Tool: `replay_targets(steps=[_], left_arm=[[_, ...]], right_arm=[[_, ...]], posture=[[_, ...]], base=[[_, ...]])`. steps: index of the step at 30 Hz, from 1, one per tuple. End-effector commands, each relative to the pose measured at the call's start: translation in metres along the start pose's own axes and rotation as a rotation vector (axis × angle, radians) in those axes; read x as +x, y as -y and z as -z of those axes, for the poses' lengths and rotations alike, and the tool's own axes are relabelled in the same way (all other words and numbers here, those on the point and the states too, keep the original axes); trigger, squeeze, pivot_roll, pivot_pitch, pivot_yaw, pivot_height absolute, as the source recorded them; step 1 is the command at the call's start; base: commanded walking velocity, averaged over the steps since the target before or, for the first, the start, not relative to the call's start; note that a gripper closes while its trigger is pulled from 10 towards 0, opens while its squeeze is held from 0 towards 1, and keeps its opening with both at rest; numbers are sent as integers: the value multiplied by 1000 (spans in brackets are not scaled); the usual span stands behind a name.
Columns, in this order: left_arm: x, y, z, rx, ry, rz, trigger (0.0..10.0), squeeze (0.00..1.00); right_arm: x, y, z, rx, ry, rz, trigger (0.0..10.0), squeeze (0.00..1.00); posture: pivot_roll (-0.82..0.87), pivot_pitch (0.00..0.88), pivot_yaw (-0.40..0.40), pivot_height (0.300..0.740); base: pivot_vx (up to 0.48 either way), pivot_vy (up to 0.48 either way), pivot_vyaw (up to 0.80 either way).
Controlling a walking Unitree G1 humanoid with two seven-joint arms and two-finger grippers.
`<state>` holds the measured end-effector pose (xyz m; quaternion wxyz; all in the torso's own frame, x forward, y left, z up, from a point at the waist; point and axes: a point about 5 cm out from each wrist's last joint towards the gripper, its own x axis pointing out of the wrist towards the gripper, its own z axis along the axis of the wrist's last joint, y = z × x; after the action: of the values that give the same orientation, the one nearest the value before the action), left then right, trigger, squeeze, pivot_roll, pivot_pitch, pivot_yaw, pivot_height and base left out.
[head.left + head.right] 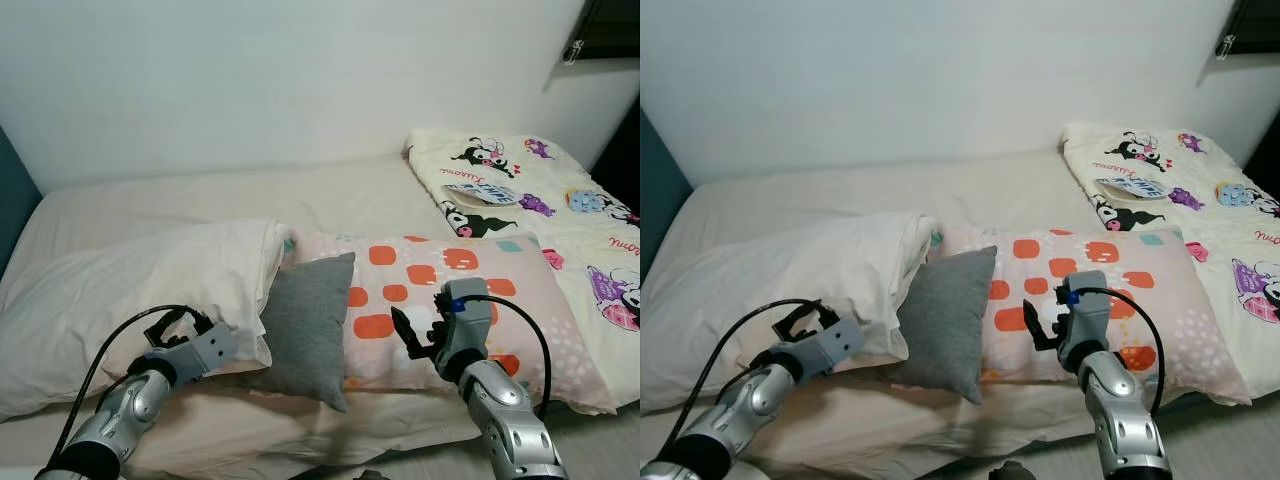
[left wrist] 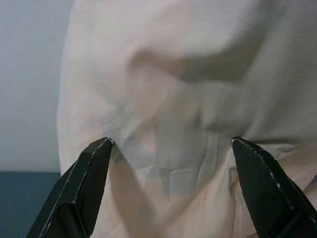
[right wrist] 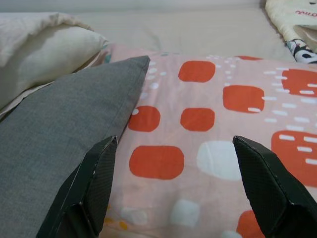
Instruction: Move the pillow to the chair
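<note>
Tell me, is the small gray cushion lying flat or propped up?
Propped up: the gray cushion leans tilted between the white pillow and the orange-spotted pillow.

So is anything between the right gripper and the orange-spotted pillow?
Nothing visible. The right gripper is open just above the orange-spotted pillow, with bare fabric between its fingers; the grey cushion leans on the pillow's left end, beside them.

A cartoon-print blanket [image 1: 540,190] lies folded on the beige mattress [image 1: 200,195] against a white wall [image 1: 280,80].
</note>
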<state>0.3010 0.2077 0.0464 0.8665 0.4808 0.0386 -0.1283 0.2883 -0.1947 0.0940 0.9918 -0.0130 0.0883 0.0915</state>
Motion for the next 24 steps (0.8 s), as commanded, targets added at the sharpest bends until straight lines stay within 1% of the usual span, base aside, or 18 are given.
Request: replay_targets(steps=[1, 2, 5, 11, 13, 15, 16, 17, 18, 19, 20, 22, 23, 24], left_arm=[[-1, 6, 1, 18, 5, 32, 10000, 0], [-3, 9, 1, 32, 7, 51, 10000, 0], [-6, 13, 3, 39, 6, 75, 10000, 0], [-12, 20, 9, 52, -10, 108, 10000, 0], [-20, 27, 19, 11, -64, 92, 10000, 0], [-20, 27, 19, 11, -64, 92, 10000, 0], [-23, 31, 22, -20, -91, 75, 10000, 0], [-23, 31, 22, -20, -91, 75, 10000, 0], [-26, 35, 24, -70, -122, 38, 10000, 0], [-26, 35, 24, -70, -122, 38, 10000, 0], [-26, 37, 25, -133, -157, -19, 10000, 0], [-26, 37, 25, -133, -157, -19, 10000, 0], [-25, 38, 25, -196, -183, -76, 10000, 0], [-25, 38, 25, -196, -183, -76, 10000, 0]], right_arm=[[-2, -1, 1, 16, -11, 2, 10000, 0], [-6, -2, 1, 19, -15, 5, 10000, 0], [-9, -1, 1, 23, -19, 8, 10000, 0], [-13, -1, 1, 26, -22, 11, 10000, 0], [-17, -1, 1, 33, -28, 16, 10000, 0], [-17, -1, 1, 33, -28, 16, 10000, 0], [-19, -2, 1, 38, -28, 18, 10000, 0], [-19, -2, 1, 38, -28, 18, 10000, 0], [-22, -2, 1, 43, -29, 19, 10000, 0], [-22, -2, 1, 43, -29, 19, 10000, 0], [-23, -2, 1, 45, -30, 21, 10000, 0], [-23, -2, 1, 45, -30, 21, 10000, 0], [-25, -2, 1, 47, -31, 23, 10000, 0], [-25, -2, 1, 47, -31, 23, 10000, 0]], posture=[[-27, 107, -8, 661], [-31, 122, -4, 661], [-34, 132, -1, 661], [-35, 142, 2, 661], [-34, 154, 5, 661], [-34, 154, 5, 661], [-40, 159, 11, 661], [-40, 159, 11, 661], [-45, 160, 12, 661], [-45, 160, 12, 661], [-48, 161, 12, 661], [-48, 161, 12, 661], [-55, 163, 10, 661], [-55, 163, 10, 661]], base=[[0, 0, 0], [0, 0, 0], [0, 0, 0], [0, 0, 0], [0, 0, 0], [0, 0, 0], [0, 0, 0], [0, 0, 0], [0, 0, 0], [0, 0, 0], [0, 0, 0], [0, 0, 0], [0, 0, 0], [0, 0, 0]])
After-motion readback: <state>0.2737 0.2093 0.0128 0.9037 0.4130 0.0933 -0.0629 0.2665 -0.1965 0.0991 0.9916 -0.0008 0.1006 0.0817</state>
